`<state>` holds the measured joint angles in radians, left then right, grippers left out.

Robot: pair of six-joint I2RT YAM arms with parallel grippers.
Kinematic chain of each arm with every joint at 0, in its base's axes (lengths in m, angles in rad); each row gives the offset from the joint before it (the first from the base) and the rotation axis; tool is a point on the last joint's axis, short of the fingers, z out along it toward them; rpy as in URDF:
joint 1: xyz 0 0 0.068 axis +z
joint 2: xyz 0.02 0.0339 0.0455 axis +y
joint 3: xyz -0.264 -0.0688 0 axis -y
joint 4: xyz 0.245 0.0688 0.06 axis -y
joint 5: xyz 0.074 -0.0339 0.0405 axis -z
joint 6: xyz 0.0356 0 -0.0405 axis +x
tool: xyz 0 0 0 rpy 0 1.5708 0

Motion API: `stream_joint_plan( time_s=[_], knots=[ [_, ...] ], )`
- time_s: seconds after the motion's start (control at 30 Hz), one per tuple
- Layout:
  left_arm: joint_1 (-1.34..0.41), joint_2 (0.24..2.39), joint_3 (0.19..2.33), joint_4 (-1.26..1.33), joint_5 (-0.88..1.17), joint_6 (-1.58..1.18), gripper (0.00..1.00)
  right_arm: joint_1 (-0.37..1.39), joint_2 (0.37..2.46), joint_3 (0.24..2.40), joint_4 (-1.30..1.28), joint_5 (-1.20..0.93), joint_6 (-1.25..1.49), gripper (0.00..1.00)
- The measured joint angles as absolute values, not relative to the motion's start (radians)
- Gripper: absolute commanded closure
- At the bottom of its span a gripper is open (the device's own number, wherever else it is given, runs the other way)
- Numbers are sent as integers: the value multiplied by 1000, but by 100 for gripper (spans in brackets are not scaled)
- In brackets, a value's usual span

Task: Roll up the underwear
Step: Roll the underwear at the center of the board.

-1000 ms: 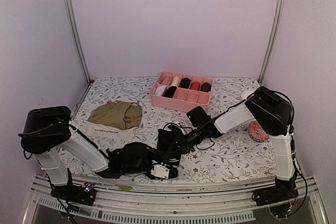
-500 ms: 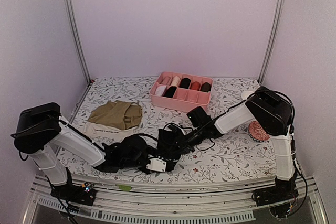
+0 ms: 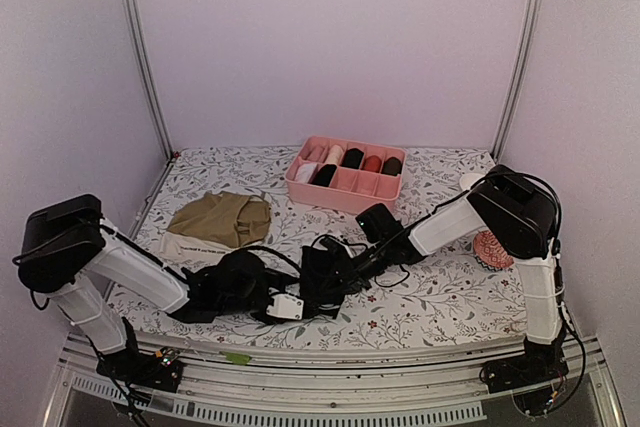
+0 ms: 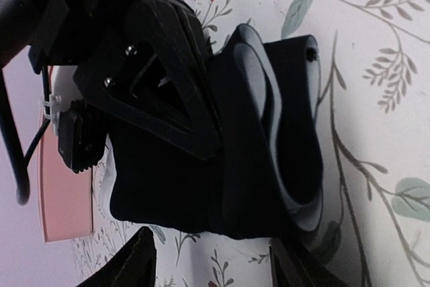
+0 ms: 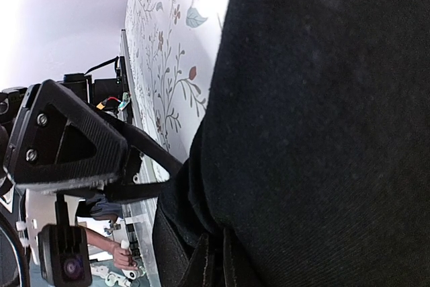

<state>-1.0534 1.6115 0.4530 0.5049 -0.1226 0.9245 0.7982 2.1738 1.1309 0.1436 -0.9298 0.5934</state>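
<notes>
Status: black fabric brief with white trim (image 4: 272,132) lies bunched on the floral-print surface (image 3: 440,297), near the front edge.
My right gripper (image 3: 328,269) is clamped on the brief's black fabric. My left gripper (image 4: 215,263) stands just beside it with its fingers apart, holding nothing. An olive-brown brief with cream waistband (image 3: 222,217) lies flat well apart to the left. A pink divided plastic box (image 3: 340,193) sits behind.

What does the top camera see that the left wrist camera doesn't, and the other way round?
Only the top view shows the olive-brown underwear and the patterned ball. Only the left wrist view shows the white trim curling through the fold, close up. Both show the black underwear, the right gripper shut on it, and the left gripper open near it.
</notes>
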Motion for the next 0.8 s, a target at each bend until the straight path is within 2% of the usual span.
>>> stream_joint_plan(
  time_s=[0.27,0.8],
  knots=[
    [-1099,1748,495,695,-172,993,40,798,2174,1129,144,-928,593,94],
    [-1166,1773,527,698,-163,972,37,798,2174,1118,168,-928,594,95]
  ],
)
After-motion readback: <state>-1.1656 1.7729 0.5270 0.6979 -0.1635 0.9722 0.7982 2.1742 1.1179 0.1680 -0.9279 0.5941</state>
